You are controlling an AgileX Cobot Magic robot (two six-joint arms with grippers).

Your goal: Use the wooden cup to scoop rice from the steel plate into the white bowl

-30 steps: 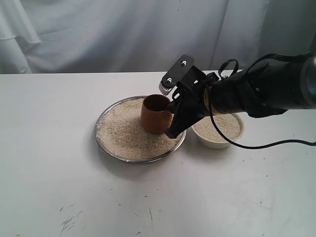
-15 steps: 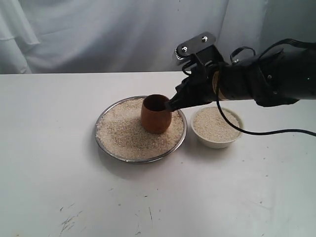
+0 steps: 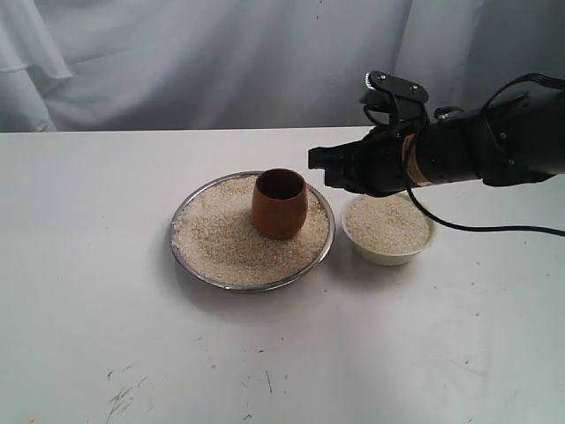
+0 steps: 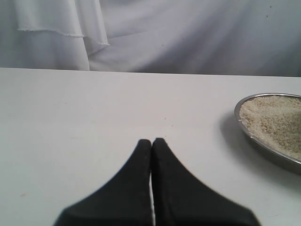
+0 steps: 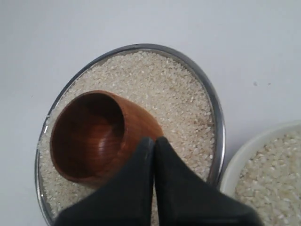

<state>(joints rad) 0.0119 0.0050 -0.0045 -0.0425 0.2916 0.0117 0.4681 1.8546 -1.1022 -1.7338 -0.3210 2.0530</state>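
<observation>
Reddish-brown wooden cup (image 3: 280,203) upright on beige rice (image 3: 221,240) in shiny steel plate (image 3: 173,237), frame centre. Right gripper (image 3: 315,162) just right of cup, jaws together: open, grasp rim, tilt, dig deep. Cream-white bowl (image 3: 388,257) centre-right. Left gripper (image 4: 151,142) jaws together.

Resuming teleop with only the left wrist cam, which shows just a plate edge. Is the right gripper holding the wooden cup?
Observer: No. The wooden cup stands upright in the rice on the steel plate, and nothing is gripping it.
Operator: Where is the right gripper?
Observer: The right gripper is shut on nothing. It hangs clear of the cup on the white bowl's side.
Operator: Anything in the bowl?
Observer: Yes, it holds rice nearly up to its rim.
</observation>
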